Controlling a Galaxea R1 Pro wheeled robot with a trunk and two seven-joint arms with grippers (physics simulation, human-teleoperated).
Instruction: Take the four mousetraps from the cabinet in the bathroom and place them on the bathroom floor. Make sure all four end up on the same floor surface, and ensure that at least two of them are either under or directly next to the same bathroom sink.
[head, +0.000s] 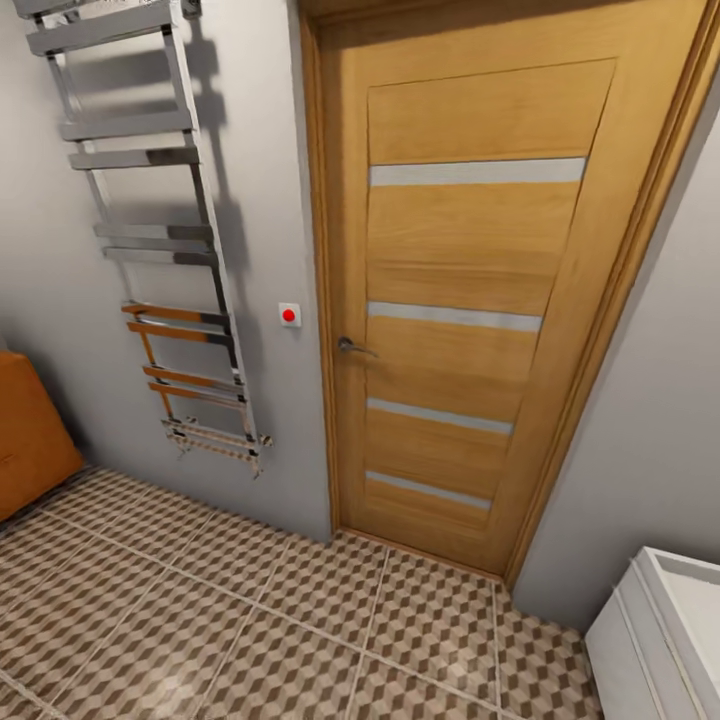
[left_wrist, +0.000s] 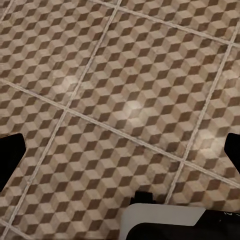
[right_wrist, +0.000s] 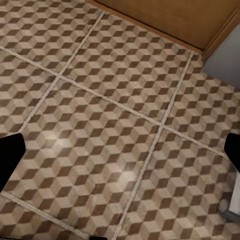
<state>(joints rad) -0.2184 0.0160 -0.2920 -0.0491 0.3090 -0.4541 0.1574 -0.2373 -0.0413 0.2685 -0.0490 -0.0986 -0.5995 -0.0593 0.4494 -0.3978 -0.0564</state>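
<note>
Brown-and-beige cube-patterned floor tiles (head: 250, 630) with pale grout lines run up to a closed oak door (head: 470, 290) with four frosted strips and a chrome lever handle (head: 352, 347). Beside it, a chrome ladder towel rail (head: 160, 230) and a small white switch with a red dot (head: 289, 315) sit on the grey wall. An orange-brown wooden cabinet's corner (head: 30, 440) shows at the left edge, a white rectangular unit (head: 665, 640) lower right. Left fingers (left_wrist: 11, 155) and right fingers (right_wrist: 10, 155) stand wide apart over bare tiles, holding nothing.

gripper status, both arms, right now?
Left gripper: open, fingertips wide apart, nothing between them, bathroom floor below.
Right gripper: open, empty, over the same tiles.
</note>
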